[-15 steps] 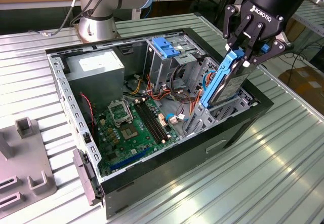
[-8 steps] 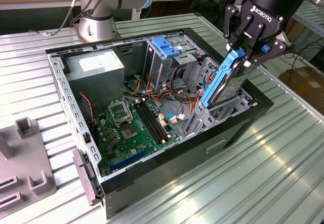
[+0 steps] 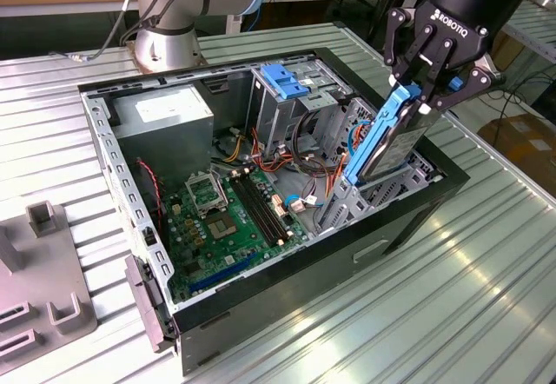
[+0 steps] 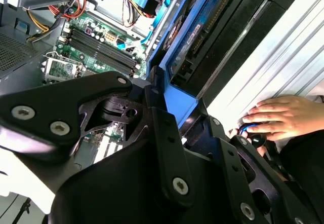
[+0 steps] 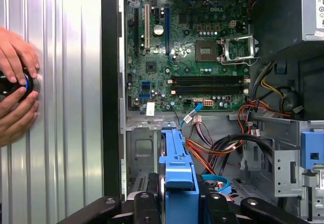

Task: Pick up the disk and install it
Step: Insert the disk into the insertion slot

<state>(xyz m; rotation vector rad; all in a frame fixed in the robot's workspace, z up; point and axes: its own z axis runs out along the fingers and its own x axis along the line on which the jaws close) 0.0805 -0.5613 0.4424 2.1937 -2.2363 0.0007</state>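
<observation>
Well, nearest me the ribbed worktop [image 3: 452, 297] is carrying the open computer case [image 3: 287, 301], and just over its near wall the green motherboard [image 3: 230, 215] is lying bare. Beyond that, at the corner towards the exterior view's right, the disk [image 3: 391, 145] is standing tilted, its lower end sitting inside the metal drive bay [image 3: 343, 206] while its upper end is sticking well out above the case. The gripper [image 3: 427, 96] is clamping that upper end, closed on the blue rail, so I'd say the pick-up is done and the installing is under way but not finished. Seating it is calling, to my eye, for keeping the rails lined up with the bay's guides and steering clear of the orange cables [image 3: 323, 168] beside it. Farther back the power supply [image 3: 165, 115] and the blue latch [image 3: 287, 80] are sitting untouched.
</observation>
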